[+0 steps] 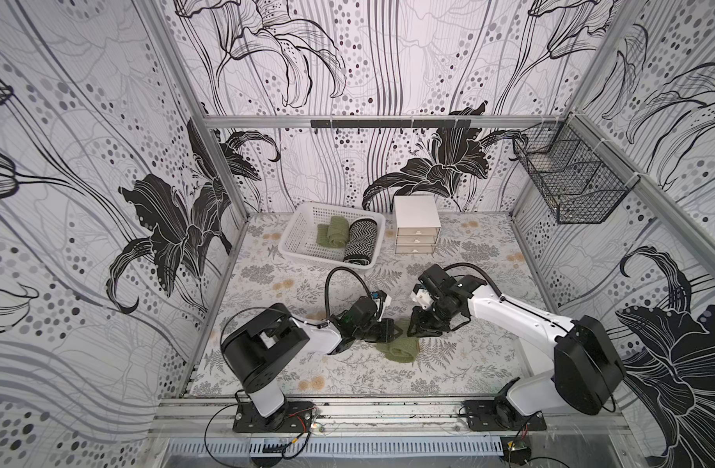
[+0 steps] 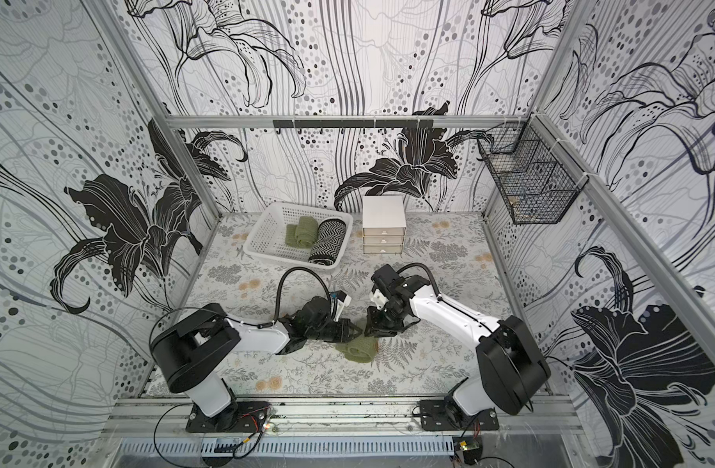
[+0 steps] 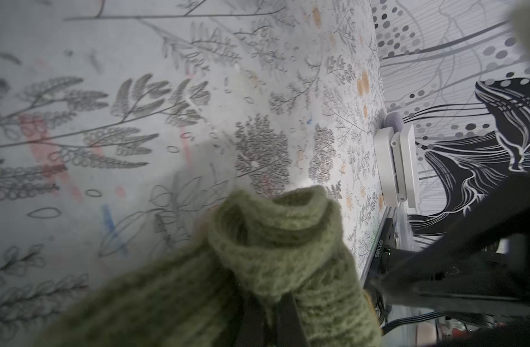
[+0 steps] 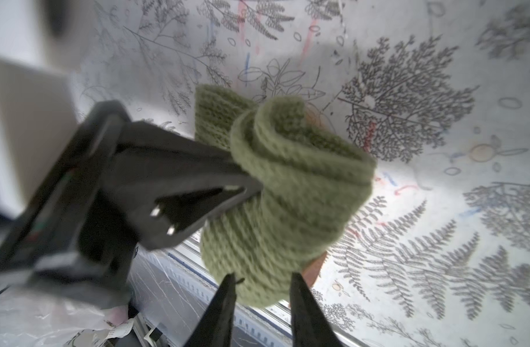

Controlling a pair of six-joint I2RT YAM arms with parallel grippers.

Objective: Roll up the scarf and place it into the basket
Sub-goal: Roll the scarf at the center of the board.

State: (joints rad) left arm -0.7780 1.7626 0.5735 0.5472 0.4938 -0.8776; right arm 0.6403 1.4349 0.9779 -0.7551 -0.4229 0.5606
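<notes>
Near front bench [image 1: 469, 364] edge, left gripper [image 4: 251, 183] shut against scarf [image 4: 293, 192] roll side-on; right gripper [image 4: 261, 288] jaws standing apart at roll end; basket [image 1: 297, 237] lying toward far-left corner, left arm nearer.

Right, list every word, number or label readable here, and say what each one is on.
"25115038", roughly, in small white print on a black strip in the left wrist view; first characters unclear.
Marks on the drawer fronts of the white drawer unit: too small to read.
The printed paper slip: too blurred to read.
The scarf and the basket bear no text.
</notes>
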